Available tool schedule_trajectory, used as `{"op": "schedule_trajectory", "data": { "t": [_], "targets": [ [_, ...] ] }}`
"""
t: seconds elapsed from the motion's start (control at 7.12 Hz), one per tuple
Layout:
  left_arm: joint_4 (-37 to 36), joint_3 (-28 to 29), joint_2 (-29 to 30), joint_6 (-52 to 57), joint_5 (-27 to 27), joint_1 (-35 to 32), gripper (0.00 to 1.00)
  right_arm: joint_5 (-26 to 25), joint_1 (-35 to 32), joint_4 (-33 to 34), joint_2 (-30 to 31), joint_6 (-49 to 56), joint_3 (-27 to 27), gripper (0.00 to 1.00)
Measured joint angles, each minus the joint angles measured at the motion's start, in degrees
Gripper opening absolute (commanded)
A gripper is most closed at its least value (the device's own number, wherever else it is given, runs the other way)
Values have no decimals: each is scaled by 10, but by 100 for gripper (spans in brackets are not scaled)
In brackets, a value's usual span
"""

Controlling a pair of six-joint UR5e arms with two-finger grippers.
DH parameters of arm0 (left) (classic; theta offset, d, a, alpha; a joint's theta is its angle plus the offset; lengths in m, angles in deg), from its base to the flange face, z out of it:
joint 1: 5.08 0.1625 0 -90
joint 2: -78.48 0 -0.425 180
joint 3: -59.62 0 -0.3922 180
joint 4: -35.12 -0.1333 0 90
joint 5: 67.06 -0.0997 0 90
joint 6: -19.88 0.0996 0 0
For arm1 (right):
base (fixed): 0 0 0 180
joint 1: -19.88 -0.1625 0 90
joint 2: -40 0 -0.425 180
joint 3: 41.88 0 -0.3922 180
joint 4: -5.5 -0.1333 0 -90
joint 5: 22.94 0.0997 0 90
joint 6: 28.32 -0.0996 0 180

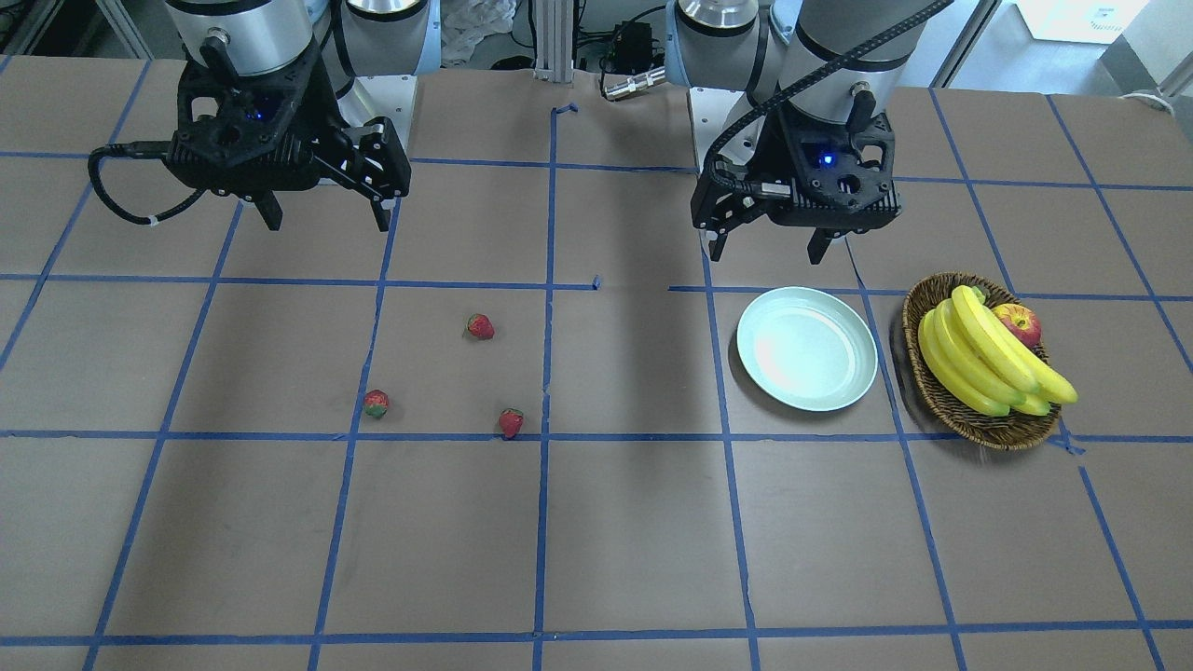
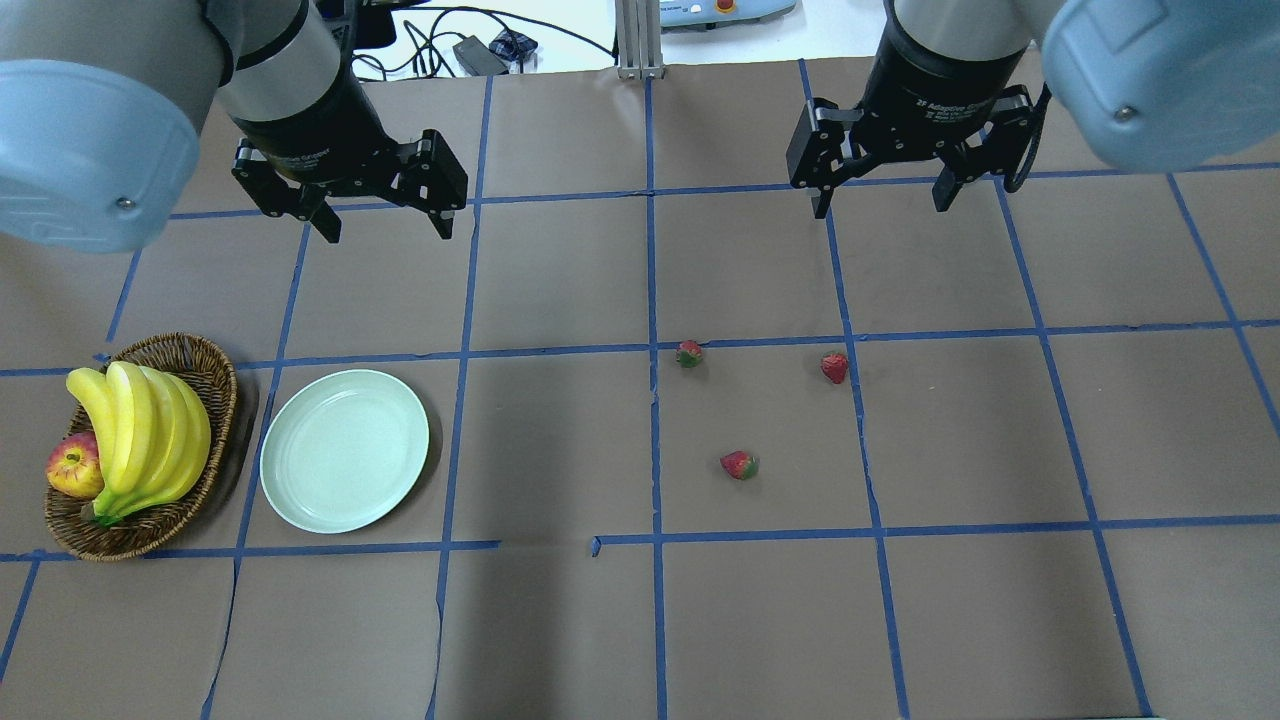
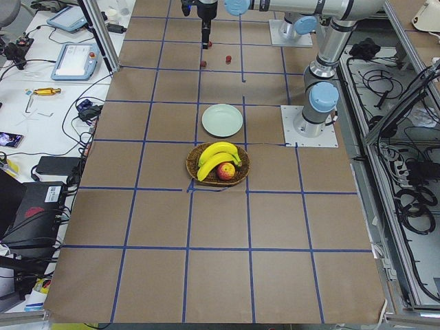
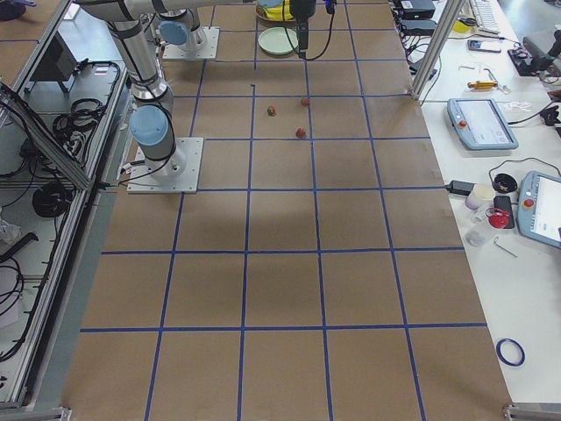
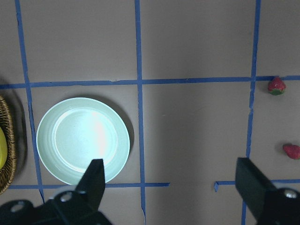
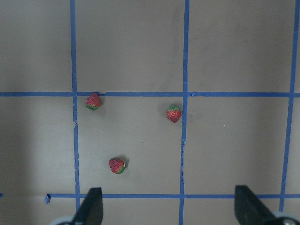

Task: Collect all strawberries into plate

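Observation:
Three strawberries lie apart on the brown table right of centre: one (image 2: 689, 353), one (image 2: 835, 367) and one nearer the robot (image 2: 740, 464). All three show in the right wrist view (image 6: 93, 101) (image 6: 174, 113) (image 6: 116, 165). The mint-green plate (image 2: 345, 450) sits empty on the left side, and also shows in the left wrist view (image 5: 83, 139). My left gripper (image 2: 388, 232) is open and empty, high above the table beyond the plate. My right gripper (image 2: 882, 208) is open and empty, high beyond the strawberries.
A brown wicker basket (image 2: 205, 360) with a bunch of bananas (image 2: 140, 430) and a red-yellow apple (image 2: 75, 468) stands just left of the plate. Blue tape lines grid the table.

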Motion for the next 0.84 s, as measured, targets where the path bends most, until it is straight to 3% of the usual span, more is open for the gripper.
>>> {"op": "schedule_trajectory", "data": {
  "t": [0.56, 0.84],
  "targets": [
    [2, -1, -1, 0, -2, 0, 100, -5, 13, 2, -25, 5, 15, 100],
    [2, -2, -2, 0, -2, 0, 100, -14, 25, 44, -50, 6, 44, 100]
  ]
}}
